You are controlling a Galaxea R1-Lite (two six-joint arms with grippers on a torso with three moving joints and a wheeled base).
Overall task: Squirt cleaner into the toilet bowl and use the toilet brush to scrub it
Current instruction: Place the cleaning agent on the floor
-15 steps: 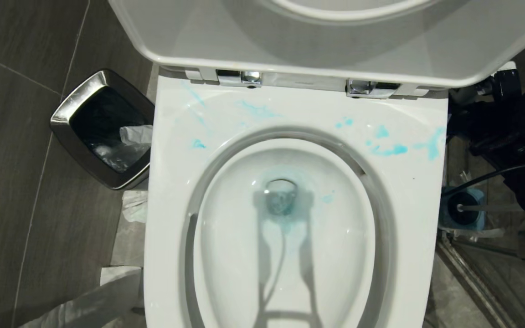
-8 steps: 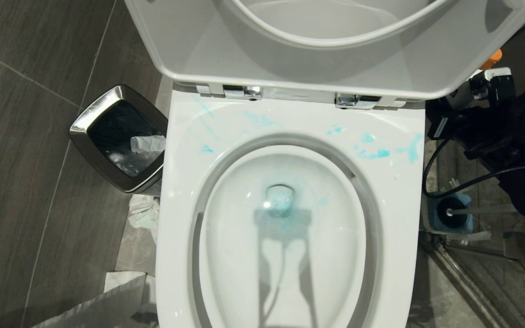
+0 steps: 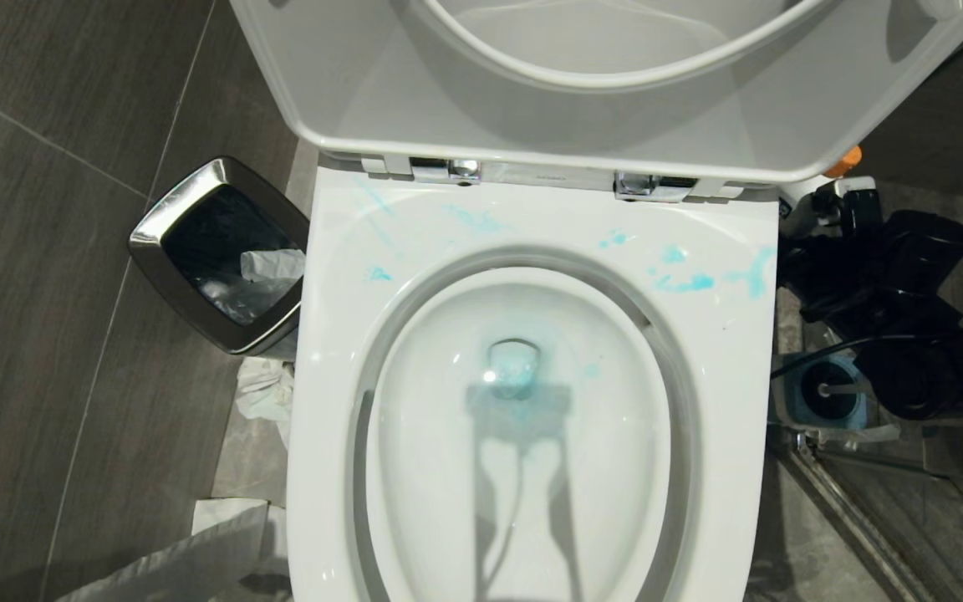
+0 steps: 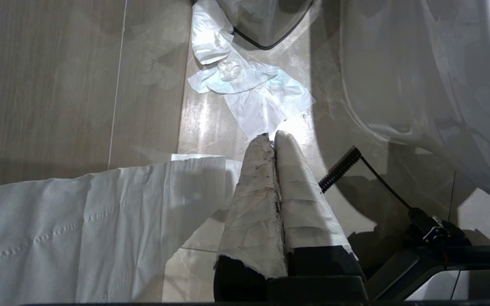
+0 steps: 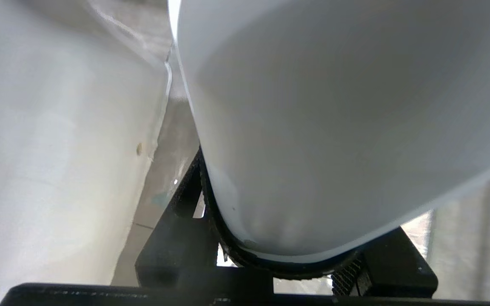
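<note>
The toilet bowl [image 3: 532,219] fills the head view, seat and lid [image 3: 573,117] raised. Turquoise cleaner [image 3: 686,283] is smeared over the back rim and tints the water [image 3: 515,369]. The toilet brush [image 3: 843,390] stands in its blue holder [image 3: 856,411] on the floor, right of the bowl. My right arm [image 3: 908,276] hangs beside the bowl above that holder. Its gripper [image 5: 287,255] is shut on a white cleaner bottle [image 5: 334,127], whose orange cap [image 3: 846,159] shows under the lid's edge. My left gripper [image 4: 272,138], wrapped in white, is shut and holds nothing, low over the floor.
A square steel bin [image 3: 222,251] stands left of the bowl. Crumpled tissue [image 3: 264,393] [image 4: 249,89] and a white paper sheet [image 3: 197,552] [image 4: 79,221] lie on the floor there. A metal rail [image 3: 858,510] runs along the floor at right.
The head view first shifted as a whole, showing more of the lid. Since then my right arm with the bottle has come down and in towards the bowl's right side. The left gripper is still.
</note>
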